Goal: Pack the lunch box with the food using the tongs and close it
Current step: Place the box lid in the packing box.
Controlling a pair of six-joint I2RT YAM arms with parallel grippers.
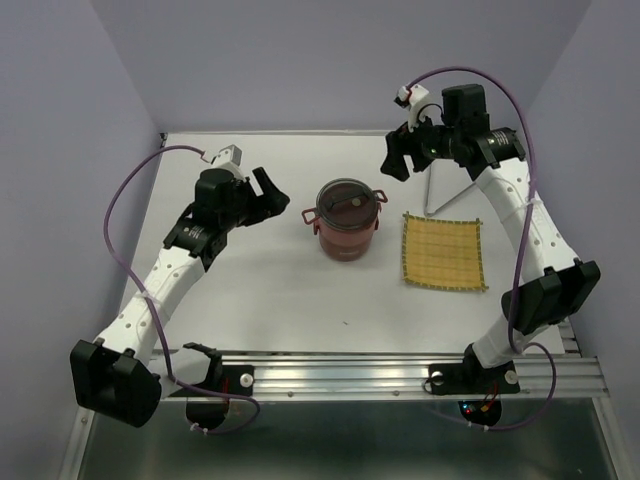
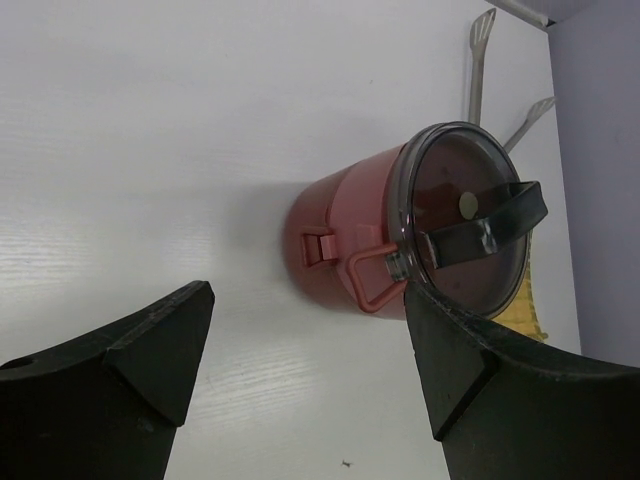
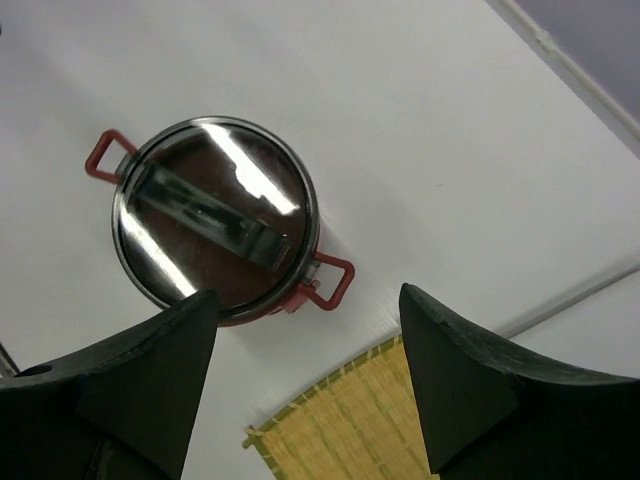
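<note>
The dark-red lunch box stands upright mid-table with its lid on, a dark strap handle across the top. No food shows in any view. The silver tongs lie in a V behind the yellow mat, and their tips show past the box. My left gripper hovers left of the box, open and empty. Behind and to the right of the box, my right gripper hangs high over the table, jaws wide apart, nothing between them.
A yellow woven mat lies flat to the right of the box, with nothing on it. The table's back wall edge runs close behind the right arm. A metal rail crosses the near edge.
</note>
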